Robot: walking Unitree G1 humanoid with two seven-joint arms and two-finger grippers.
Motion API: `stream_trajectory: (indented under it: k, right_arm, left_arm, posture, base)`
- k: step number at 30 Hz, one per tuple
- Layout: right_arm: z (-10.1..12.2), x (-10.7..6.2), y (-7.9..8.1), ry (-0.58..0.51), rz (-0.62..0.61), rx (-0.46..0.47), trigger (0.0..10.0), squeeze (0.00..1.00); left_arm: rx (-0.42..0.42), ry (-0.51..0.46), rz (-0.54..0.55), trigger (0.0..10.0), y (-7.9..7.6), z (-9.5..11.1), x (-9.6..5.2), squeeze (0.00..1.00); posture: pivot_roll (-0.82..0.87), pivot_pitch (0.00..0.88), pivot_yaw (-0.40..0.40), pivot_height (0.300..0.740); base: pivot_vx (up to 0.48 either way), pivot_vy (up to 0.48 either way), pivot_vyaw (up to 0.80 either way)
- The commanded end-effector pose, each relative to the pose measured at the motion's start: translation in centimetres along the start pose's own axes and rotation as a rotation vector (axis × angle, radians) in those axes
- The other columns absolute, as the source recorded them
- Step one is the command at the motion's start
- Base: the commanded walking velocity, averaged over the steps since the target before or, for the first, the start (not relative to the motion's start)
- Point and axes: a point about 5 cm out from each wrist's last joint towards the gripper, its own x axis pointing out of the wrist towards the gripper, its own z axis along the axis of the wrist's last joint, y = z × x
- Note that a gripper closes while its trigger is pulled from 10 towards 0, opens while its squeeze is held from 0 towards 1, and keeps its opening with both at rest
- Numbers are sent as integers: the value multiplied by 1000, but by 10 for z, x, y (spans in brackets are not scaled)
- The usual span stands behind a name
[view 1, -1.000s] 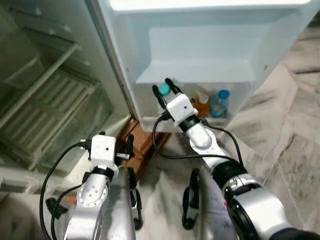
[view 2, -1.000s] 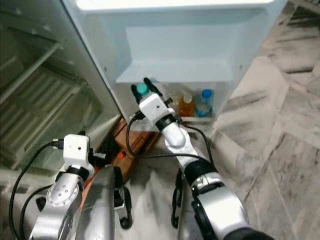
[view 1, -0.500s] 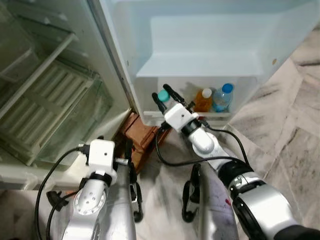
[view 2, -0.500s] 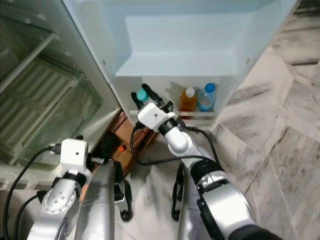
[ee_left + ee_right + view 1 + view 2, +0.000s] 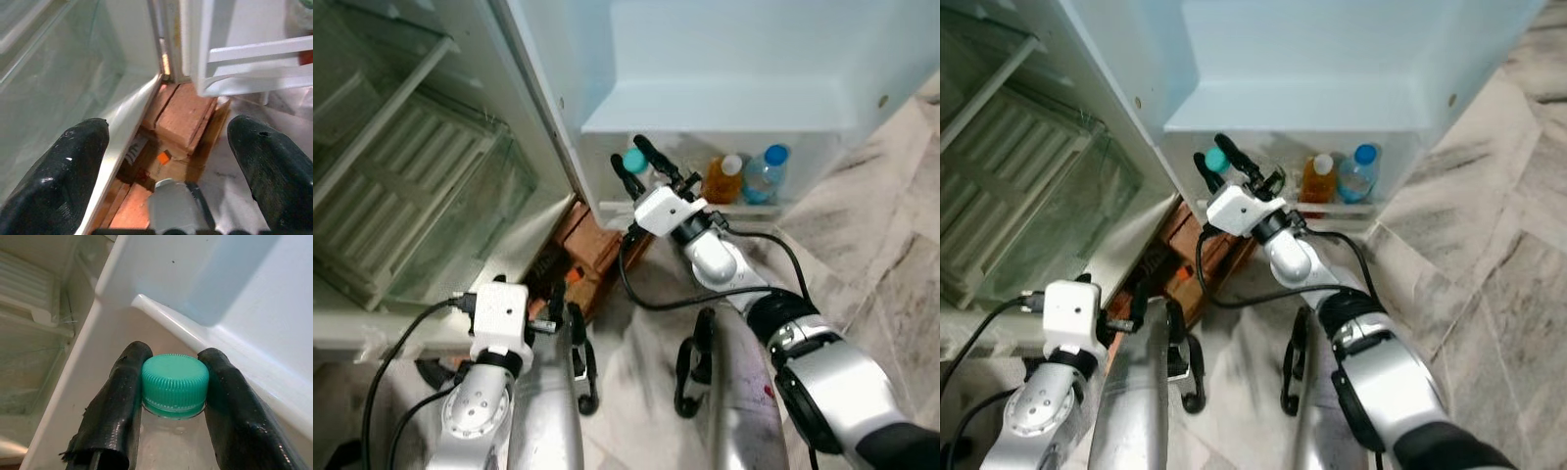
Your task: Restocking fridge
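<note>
Right gripper [image 5: 639, 164] clenched on the teal-capped clear bottle [image 5: 175, 384], both fingers [image 5: 117, 401] pressed against the cap, at the left end of the fridge door's lowest shelf [image 5: 744, 208]. An orange juice bottle [image 5: 722, 179] and a blue-capped water bottle [image 5: 767, 172] stand further along. No labels legible. Left gripper [image 5: 166, 161] spread wide, empty, low over bricks [image 5: 183, 115] beneath the fridge.

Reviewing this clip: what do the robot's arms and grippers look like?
Both arms are silver metal with black joint rings. Each wrist carries a white box-shaped module with looping black cables. The left gripper and right gripper each have two long black, scuffed fingers.
</note>
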Motion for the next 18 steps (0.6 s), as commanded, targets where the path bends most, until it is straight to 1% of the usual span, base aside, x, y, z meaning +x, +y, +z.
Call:
stream_trajectory:
  k: [1, 2, 5, 7, 8, 9, 11, 13, 16, 18]
  right_arm:
    - [2, -1, 8, -19, 27, -4, 10000, 0]
    - [-5, -6, 7, 24, 28, -20, 10000, 0]
    - [-13, -11, 5, 83, 21, -7, 10000, 0]
    - [-21, -16, 5, 160, -4, 27, 10000, 0]
    - [-30, -24, 7, 237, -30, 73, 10000, 0]
    - [-34, -28, 8, 266, -39, 94, 10000, 0]
    - [-39, -36, 13, 311, -35, 119, 10000, 0]
    - [-42, -42, 17, 347, -47, 175, 10000, 0]
    - [-44, -44, 19, 365, -45, 179, 10000, 0]
    - [-47, -46, 18, 398, -61, 179, 10000, 0]
  left_arm:
    - [9, 37, 11, 10000, 5, -6, -6, 0]
    - [13, 42, 11, 10000, 7, -6, -8, 0]
    - [15, 48, 11, 10000, 6, -7, -9, 0]
    - [14, 53, 16, 10000, 7, -7, -10, 0]
    - [13, 55, 24, 10000, 8, -7, -9, 0]
    - [12, 55, 28, 10000, 8, -6, -9, 0]
    - [12, 54, 34, 10000, 9, -5, -9, 0]
    - [17, 56, 37, 10000, 12, -5, -8, 0]
    - [21, 58, 38, 10000, 13, -5, -8, 0]
    - [27, 60, 37, 10000, 15, -5, -8, 0]
  posture:
    - [288, 448, 106, 596]
    - [291, 453, 106, 596]
    - [288, 456, 104, 596]
    - [286, 457, 100, 596]
    - [289, 460, 98, 596]
    - [291, 461, 97, 596]
    - [293, 461, 97, 596]
    - [293, 461, 97, 596]
    - [291, 459, 102, 596]
    - [286, 456, 107, 596]
  base:
    - [0, 0, 0]
    - [0, 0, 0]
    - [0, 0, 0]
    - [0, 0, 0]
    - [0, 0, 0]
    - [0, 0, 0]
    - [0, 0, 0]
    - [0, 0, 0]
    - [0, 0, 0]
    - [0, 0, 0]
